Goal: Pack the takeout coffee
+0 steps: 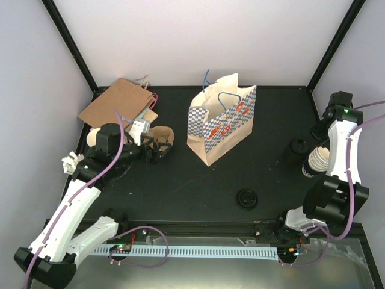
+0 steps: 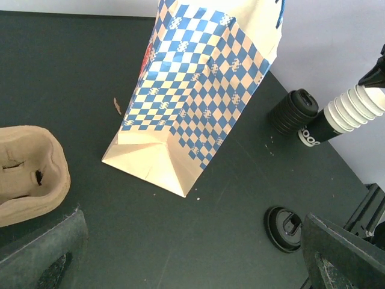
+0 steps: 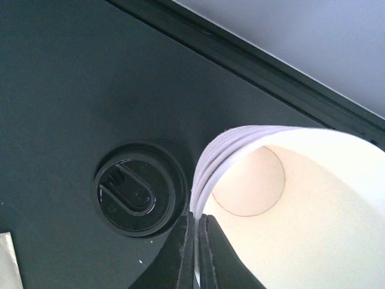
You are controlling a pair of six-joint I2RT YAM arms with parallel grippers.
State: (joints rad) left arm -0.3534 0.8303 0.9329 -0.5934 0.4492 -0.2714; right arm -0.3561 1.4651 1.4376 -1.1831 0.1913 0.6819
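The takeout coffee shows as a nested stack of cream paper cups [image 1: 315, 162] without lids, at the table's right edge. My right gripper [image 3: 197, 218] is shut on the rim of the top cup [image 3: 283, 198], one finger inside and one outside. From the left wrist view the cup stack [image 2: 343, 114] leans over. Beside it stands a stack of black lids [image 1: 295, 150], seen from above in the right wrist view as a lid stack [image 3: 137, 195]. A single black lid [image 1: 247, 198] lies flat nearer the front. My left gripper [image 1: 155, 147] hangs open over a cardboard cup carrier [image 1: 163, 137], holding nothing.
A blue-and-white checked paper bag [image 1: 221, 120] stands open mid-table. A brown paper bag [image 1: 117, 99] lies flat at the back left, with a pale cup [image 1: 93, 137] and crumpled paper [image 1: 71, 161] by the left wall. Black frame rails border the table.
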